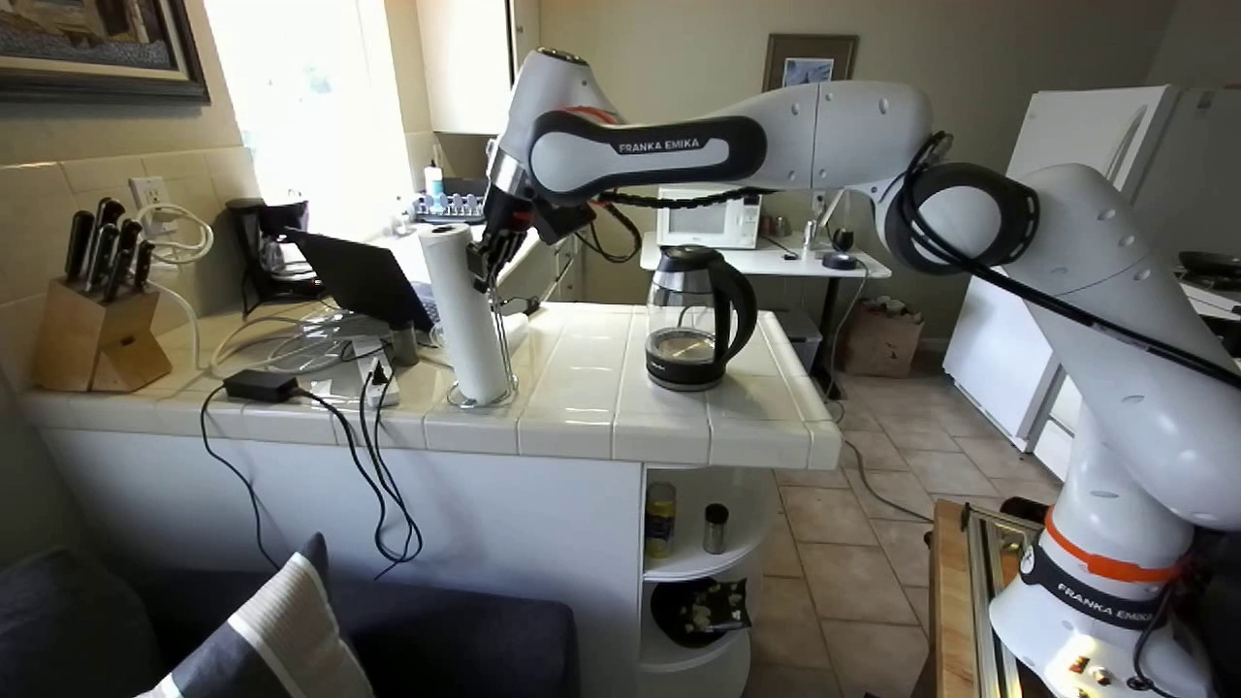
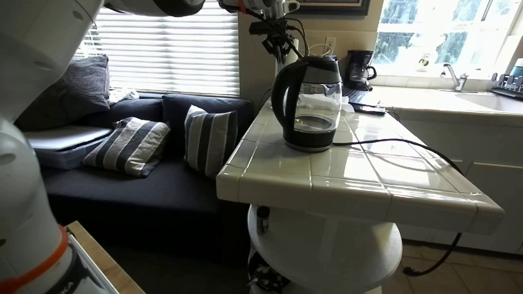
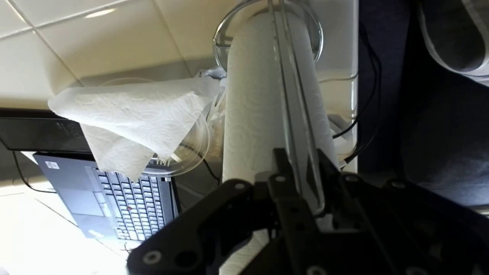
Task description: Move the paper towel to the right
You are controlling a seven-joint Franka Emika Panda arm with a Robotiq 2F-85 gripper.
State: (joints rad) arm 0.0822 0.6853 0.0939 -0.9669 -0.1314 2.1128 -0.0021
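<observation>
My tool (image 3: pixel 303 154) is clenched on the wire loop (image 3: pixel 304 114) that runs alongside the paper towel (image 1: pixel 465 315). In an exterior view the paper towel is left of centre, near the front edge of the bench (image 1: pixel 582 388); the laptop (image 1: pixel 354 279) is to its left in the frame, the kettle (image 1: pixel 682 370) apart on its right. The wrist view shows me a folded white sheet (image 3: pixel 145 110), left of centre.

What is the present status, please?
Claw around wire loop, firm grip unclear. Paper towel on counter. In an exterior view, kettle to its right: possible obstacle.
</observation>
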